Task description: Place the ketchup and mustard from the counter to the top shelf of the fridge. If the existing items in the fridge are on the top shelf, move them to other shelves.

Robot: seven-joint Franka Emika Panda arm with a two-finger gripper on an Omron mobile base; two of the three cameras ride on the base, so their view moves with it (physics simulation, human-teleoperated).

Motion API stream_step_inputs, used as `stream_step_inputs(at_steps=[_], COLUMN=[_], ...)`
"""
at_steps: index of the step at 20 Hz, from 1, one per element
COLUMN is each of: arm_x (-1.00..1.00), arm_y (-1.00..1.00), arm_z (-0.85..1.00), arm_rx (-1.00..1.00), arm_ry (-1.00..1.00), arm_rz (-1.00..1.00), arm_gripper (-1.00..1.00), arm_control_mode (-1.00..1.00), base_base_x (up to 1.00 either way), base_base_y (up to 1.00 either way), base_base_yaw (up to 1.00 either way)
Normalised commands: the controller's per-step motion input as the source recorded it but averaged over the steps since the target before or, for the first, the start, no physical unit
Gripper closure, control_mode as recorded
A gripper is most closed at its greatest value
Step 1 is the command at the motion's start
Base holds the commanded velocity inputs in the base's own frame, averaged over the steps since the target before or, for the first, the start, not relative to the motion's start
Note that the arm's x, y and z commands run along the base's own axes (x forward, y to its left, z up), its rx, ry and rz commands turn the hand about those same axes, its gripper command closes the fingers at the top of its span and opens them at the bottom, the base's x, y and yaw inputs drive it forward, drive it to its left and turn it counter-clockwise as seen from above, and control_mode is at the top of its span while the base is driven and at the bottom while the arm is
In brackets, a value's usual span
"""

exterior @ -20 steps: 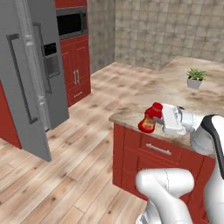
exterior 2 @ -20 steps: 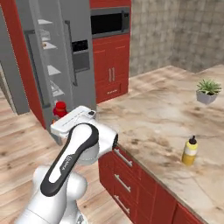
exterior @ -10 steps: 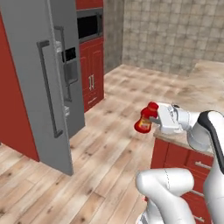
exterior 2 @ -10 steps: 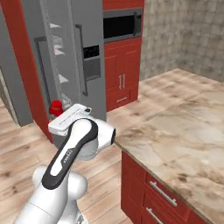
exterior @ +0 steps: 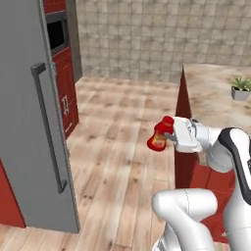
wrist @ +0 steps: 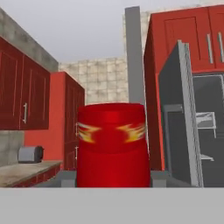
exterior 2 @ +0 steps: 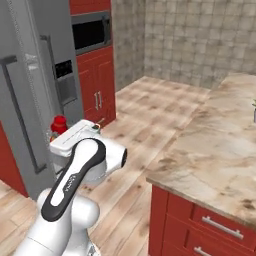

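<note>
My gripper is shut on the ketchup, a red squeeze bottle with a red cap, held in mid-air over the wood floor. In the right base view the ketchup peeks out behind my hand. The hand view has the ketchup close up between the fingers, with the gripper around its body. The fridge stands at the left, its door edge and dark bar handle facing me. Ahead in the hand view the fridge is open, pale shelves inside. The mustard is out of view.
The counter runs along the right, a small potted plant on it. In the right base view the counter sits over red cabinet fronts. A built-in microwave and red cabinets stand beside the fridge. Open wood floor lies between.
The whole scene has shifted in both base views: the base has moved away from the counter, and the fridge now looms closer. The ketchup stays gripped.
</note>
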Motion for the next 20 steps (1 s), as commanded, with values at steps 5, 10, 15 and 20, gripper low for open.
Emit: stream_step_inputs(at_steps=[5, 10, 15, 20], arm_x=[0.0, 0.0, 0.0, 0.0], arm_y=[0.0, 0.0, 0.0, 0.0], arm_z=[0.0, 0.0, 0.0, 0.0], arm_rx=[0.0, 0.0, 0.0, 0.0], arm_ry=[0.0, 0.0, 0.0, 0.0], arm_rz=[0.0, 0.0, 0.0, 0.0], arm_gripper=[1.0, 1.0, 1.0, 1.0], arm_control_mode=[1.0, 1.0, 1.0, 1.0], base_base_x=[0.76, 1.0, 1.0, 0.93], base_base_y=[0.92, 0.1, 0.22, 0.77], base_base_yaw=[-0.55, -0.34, -0.17, -0.05])
